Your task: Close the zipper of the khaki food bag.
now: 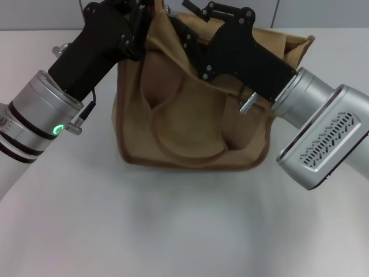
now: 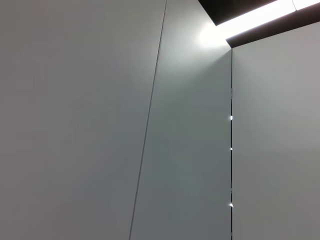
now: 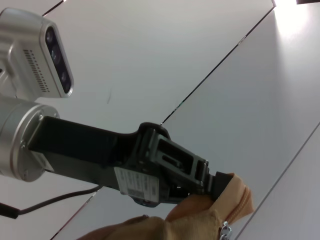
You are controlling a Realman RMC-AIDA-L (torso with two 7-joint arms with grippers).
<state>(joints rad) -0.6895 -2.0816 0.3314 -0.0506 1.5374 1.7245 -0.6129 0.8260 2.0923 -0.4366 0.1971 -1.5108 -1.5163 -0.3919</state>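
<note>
Head view: the khaki food bag (image 1: 196, 121) stands mid-table (image 1: 173, 231); the left gripper (image 1: 141, 29) and right gripper (image 1: 193, 43) reach into its far top edge, jaw state indeterminate. Left wrist view: only wall panels (image 2: 100, 125). Right wrist view: the left gripper (image 3: 212, 182) is clamped on the bag's fabric corner (image 3: 220, 210) beside the zipper (image 3: 235, 212) and its silver pull (image 3: 226, 231).

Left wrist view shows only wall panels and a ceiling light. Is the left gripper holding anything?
Observer: Yes. The right wrist view shows the left gripper clamped on a top corner of the khaki food bag.
Operator: Any sign of the zipper?
Observer: The zipper runs from that pinched corner, and its silver pull sits a little way along it.
Operator: Where is the right arm?
Observer: The head view puts the right gripper at the bag's top, near the middle.
</note>
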